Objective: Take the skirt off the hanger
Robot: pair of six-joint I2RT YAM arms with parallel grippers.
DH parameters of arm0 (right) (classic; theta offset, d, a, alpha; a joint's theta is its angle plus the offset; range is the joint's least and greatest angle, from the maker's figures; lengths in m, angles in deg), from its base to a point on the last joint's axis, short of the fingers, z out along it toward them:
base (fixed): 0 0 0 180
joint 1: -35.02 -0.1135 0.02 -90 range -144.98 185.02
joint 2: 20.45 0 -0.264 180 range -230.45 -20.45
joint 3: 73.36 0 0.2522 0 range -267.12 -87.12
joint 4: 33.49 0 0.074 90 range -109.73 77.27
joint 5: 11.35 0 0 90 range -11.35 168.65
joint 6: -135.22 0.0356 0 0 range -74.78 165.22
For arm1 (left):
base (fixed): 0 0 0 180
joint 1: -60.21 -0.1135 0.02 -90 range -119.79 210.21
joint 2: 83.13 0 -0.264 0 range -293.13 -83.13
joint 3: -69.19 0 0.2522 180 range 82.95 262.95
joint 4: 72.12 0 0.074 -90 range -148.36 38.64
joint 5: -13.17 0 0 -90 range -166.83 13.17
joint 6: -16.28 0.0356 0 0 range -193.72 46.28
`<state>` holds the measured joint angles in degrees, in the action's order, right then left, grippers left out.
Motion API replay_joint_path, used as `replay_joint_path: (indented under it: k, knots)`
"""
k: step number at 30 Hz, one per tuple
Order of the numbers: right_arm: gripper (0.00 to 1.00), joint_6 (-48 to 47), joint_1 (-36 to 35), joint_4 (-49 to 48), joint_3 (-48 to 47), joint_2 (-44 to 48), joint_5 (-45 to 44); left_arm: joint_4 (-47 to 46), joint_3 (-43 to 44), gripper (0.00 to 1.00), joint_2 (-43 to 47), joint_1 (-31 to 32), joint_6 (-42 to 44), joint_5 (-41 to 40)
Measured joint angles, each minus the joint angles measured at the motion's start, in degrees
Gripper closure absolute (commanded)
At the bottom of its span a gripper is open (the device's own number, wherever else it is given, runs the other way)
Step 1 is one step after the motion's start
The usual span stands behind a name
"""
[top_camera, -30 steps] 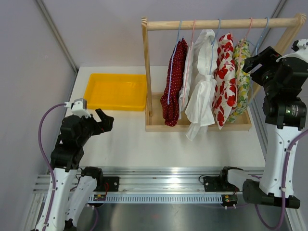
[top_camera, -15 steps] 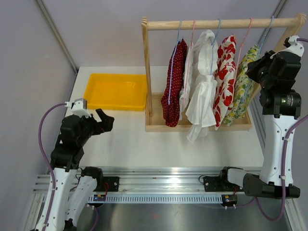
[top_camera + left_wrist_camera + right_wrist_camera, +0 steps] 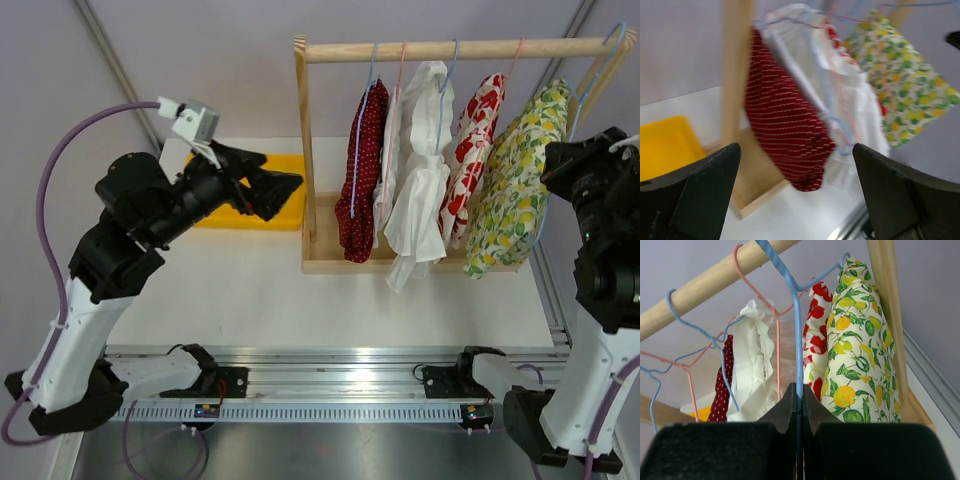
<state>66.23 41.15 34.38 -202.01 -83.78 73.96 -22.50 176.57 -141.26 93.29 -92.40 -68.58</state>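
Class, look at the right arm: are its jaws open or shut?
Shut. The right gripper has its jaws pressed together on the blue hanger wire, beside the lemon-print skirt.

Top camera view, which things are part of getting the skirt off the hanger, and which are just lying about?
Part of the job:
lemon-print skirt
blue hanger carrying it
right gripper, shut on that hanger
left gripper, open, holding nothing

Lying about:
yellow tray
red dotted garment
white garment
red-flowered garment
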Motion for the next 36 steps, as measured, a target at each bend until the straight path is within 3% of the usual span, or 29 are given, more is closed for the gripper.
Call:
replay_joint_path:
  k: [4, 8, 12, 18, 29, 32, 36]
  knots:
    - [1.0, 1.4, 0.0, 3.3, 5.1, 7.5, 1.8, -1.2, 10.4, 0.03, -9.3, 20.4, 2.6, -6.0]
    - [1.0, 3.1, 0.0, 6.8, 8.3, 13.0, 4.4, -4.5, 11.2, 0.02, -17.4, 38.0, 5.4, -12.3]
    - [1.0, 4.1, 0.0, 9.8, 8.5, 14.6, 6.8, -7.1, 11.0, 0.01, -26.3, 49.7, 6.8, -16.7]
    - [1.0, 6.1, 0.0, 13.3, 8.3, 15.3, 10.4, -9.4, 11.8, 0.01, -35.5, 58.9, 8.9, -20.8]
    - [1.0, 9.2, 0.0, 17.0, 1.4, 16.2, 15.0, -11.6, 16.2, 0.03, -41.9, 59.3, 10.5, -28.5]
    - [1.0, 9.5, 0.0, 18.0, -0.6, 16.2, 15.8, -13.0, 16.2, 0.28, -42.7, 59.3, 11.0, -30.6]
    - [1.0, 10.0, 0.0, 18.7, -1.8, 16.2, 16.4, -17.9, 14.4, 1.0, -42.9, 59.3, 11.9, -30.3]
